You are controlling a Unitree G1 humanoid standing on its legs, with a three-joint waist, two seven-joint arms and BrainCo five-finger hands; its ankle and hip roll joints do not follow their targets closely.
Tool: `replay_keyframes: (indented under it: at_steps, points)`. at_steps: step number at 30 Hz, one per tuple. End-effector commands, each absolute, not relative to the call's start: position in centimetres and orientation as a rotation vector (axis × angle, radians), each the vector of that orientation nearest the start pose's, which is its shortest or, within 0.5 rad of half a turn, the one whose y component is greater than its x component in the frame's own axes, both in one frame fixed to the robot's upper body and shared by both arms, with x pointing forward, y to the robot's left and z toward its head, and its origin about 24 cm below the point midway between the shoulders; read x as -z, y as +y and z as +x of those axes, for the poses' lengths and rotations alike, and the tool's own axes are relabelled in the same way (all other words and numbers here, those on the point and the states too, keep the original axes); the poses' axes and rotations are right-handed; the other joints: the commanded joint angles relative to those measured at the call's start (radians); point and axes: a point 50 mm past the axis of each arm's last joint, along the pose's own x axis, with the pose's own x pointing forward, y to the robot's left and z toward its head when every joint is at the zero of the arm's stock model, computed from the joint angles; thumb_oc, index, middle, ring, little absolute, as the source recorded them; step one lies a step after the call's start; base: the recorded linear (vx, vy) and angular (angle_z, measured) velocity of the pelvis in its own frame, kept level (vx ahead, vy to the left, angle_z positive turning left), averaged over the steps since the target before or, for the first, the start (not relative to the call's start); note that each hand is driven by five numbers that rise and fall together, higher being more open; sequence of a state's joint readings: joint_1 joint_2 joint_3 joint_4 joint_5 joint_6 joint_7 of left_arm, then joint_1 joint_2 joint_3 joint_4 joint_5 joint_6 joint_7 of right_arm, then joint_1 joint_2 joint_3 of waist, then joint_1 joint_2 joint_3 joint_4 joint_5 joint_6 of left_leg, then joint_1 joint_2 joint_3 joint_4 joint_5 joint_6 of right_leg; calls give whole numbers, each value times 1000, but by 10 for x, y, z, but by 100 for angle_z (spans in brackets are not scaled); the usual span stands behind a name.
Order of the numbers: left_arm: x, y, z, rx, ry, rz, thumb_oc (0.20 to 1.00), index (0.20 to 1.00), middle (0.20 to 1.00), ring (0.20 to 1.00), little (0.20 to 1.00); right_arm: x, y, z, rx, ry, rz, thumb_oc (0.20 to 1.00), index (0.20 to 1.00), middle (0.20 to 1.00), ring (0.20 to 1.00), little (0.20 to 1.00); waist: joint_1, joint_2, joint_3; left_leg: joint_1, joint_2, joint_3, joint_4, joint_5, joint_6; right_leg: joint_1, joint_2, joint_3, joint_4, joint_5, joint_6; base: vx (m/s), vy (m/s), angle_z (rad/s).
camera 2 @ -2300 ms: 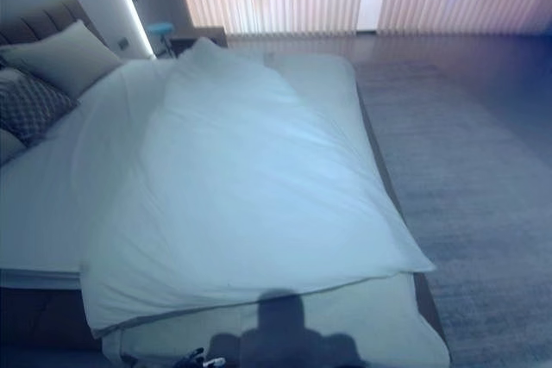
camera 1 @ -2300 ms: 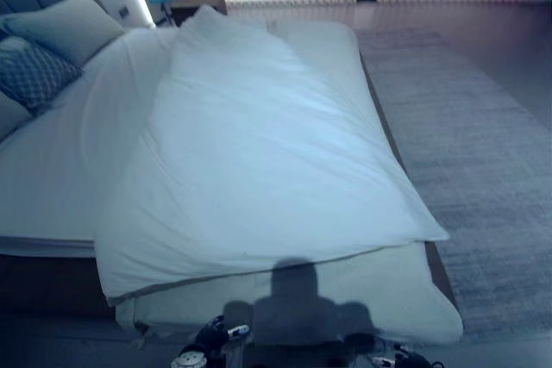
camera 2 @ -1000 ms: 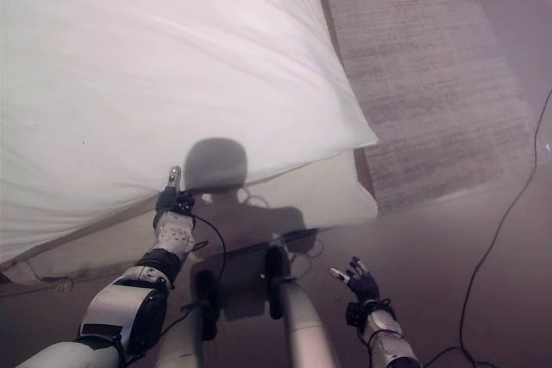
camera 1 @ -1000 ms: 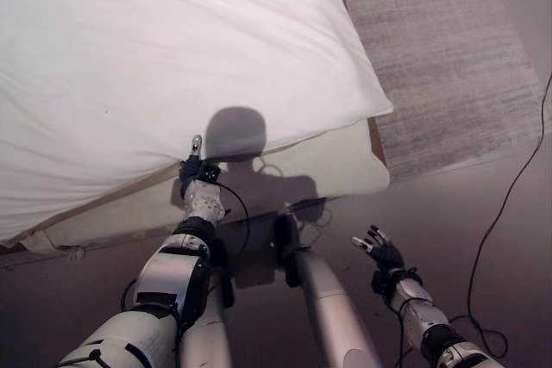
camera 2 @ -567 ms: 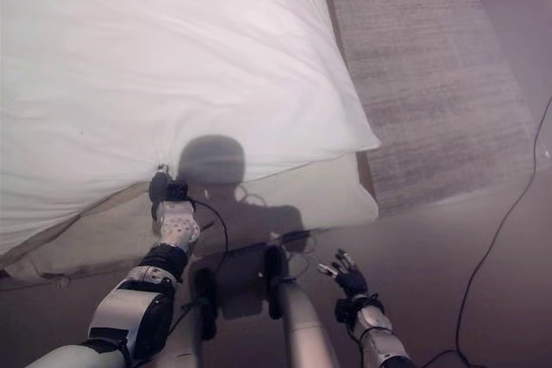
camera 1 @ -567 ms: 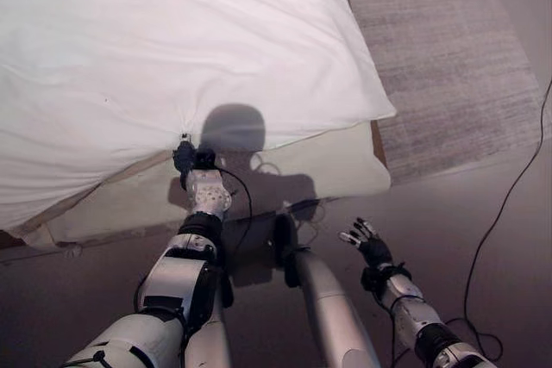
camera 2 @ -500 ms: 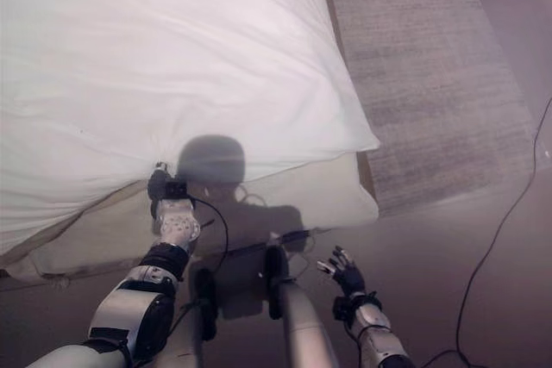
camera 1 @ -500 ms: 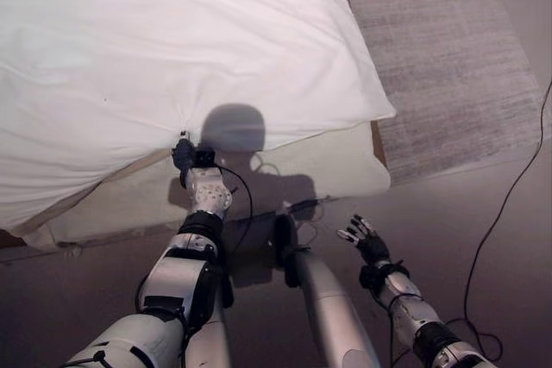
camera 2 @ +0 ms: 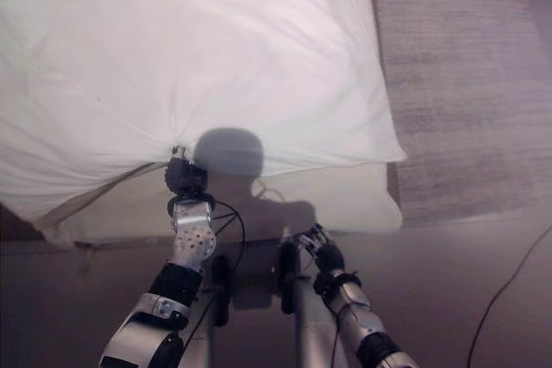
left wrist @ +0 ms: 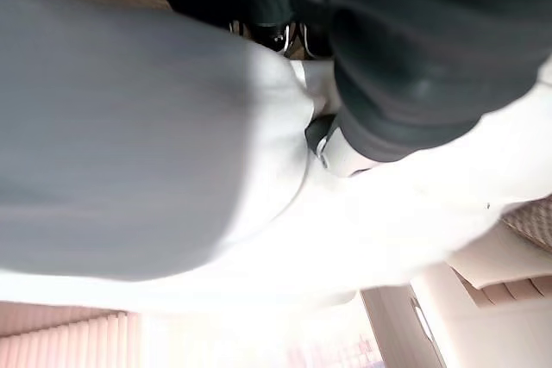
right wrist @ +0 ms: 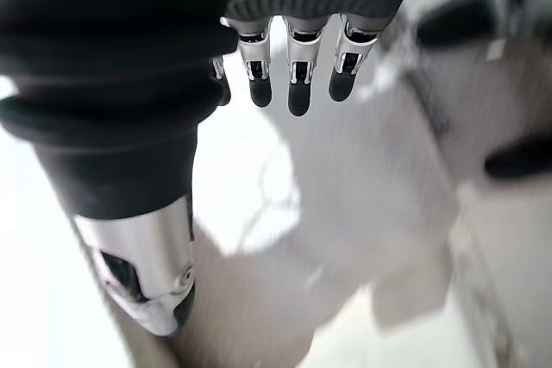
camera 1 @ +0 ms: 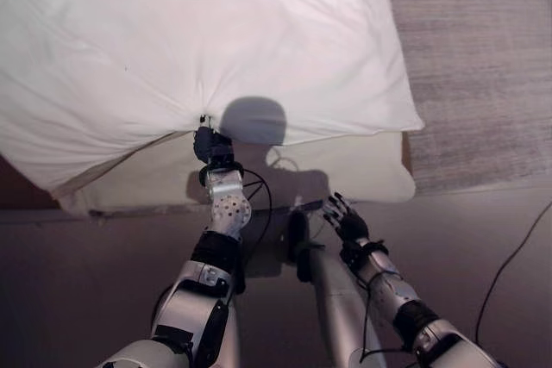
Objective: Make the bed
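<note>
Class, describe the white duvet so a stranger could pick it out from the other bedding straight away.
Start at the bed's foot end, beside the grey woven rug. The puffy white duvet is the top layer, its edge pinched by the left hand. Unlike the flatter cream layer beneath, it is brighter and creased toward the grip.

White duvet (camera 1: 216,32) covers my bed (camera 1: 345,174), overhanging its foot edge; grey rug (camera 1: 483,66) lies on floor (camera 1: 78,282) alongside.
</note>
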State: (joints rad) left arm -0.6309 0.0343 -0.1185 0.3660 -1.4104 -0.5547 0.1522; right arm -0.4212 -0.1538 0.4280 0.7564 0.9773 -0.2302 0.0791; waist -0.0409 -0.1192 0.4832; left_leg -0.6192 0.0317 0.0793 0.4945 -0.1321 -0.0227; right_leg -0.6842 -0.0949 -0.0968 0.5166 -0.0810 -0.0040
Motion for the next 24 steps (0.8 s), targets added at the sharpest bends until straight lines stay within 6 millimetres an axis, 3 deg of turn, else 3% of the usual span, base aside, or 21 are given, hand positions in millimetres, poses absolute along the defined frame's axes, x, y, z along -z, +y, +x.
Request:
replay_keyframes:
  at_steps: [1, 4, 9, 11, 12, 15, 19, 24]
  points:
    - [-196, 99, 331, 224, -572, -1411, 200, 200, 200, 200, 200, -1, -98, 311, -230, 233, 700, 1000, 1000, 1000, 1000, 1000, 24, 67, -18, -9, -51, 10, -34, 31, 9, 58, -14, -12, -65, 35, 96, -24, -14, 7]
    - [-207, 93, 318, 320, -609, -1389, 200, 200, 200, 200, 200, -21, -77, 325, -262, 203, 807, 1000, 1000, 1000, 1000, 1000, 50, 83, 1, -2, -61, -4, -35, 35, 10, 70, -22, -26, -61, 33, 94, -8, -12, 21]
    - [-214, 100, 308, 325, -666, -1380, 200, 200, 200, 200, 200, -50, -67, 338, -264, 115, 922, 1000, 1000, 1000, 1000, 1000, 69, 101, 9, 0, -72, -15, -38, 35, 17, 75, -32, -36, -55, 28, 94, -6, 16, 15]
    - [-218, 108, 304, 296, -710, -1372, 200, 200, 200, 200, 200, -72, -67, 346, -258, 26, 1016, 1000, 1000, 1000, 1000, 1000, 80, 109, 11, 0, -76, -20, -38, 33, 21, 76, -38, -43, -50, 23, 93, -1, 17, 9]
    - [-218, 107, 304, 296, -710, -1372, 200, 200, 200, 200, 200, -72, -67, 346, -258, 26, 1016, 1000, 1000, 1000, 1000, 1000, 80, 109, 12, 0, -77, -20, -38, 33, 21, 77, -38, -43, -50, 22, 93, 6, 16, 8]
    - [-223, 119, 301, 224, -763, -1363, 200, 200, 200, 200, 200, -98, -77, 353, -194, -98, 1123, 1000, 1000, 1000, 1000, 1000, 87, 117, 12, -3, -83, -26, -34, 31, 26, 75, -45, -48, -43, 17, 93, 2, 12, 8]
    - [-224, 128, 297, 170, -796, -1341, 200, 200, 200, 200, 200, -112, -87, 355, -152, -176, 1173, 1000, 1000, 1000, 1000, 1000, 89, 123, 8, -5, -85, -26, -36, 31, 29, 73, -49, -50, -42, 15, 94, 5, 17, 9]
    - [-225, 147, 293, 62, -852, -1290, 200, 200, 200, 200, 200, -130, -116, 357, -58, -315, 1200, 1000, 1000, 1000, 1000, 1000, 87, 128, -5, -14, -87, -26, -36, 33, 34, 60, -53, -49, -40, 19, 93, 0, 0, 0]
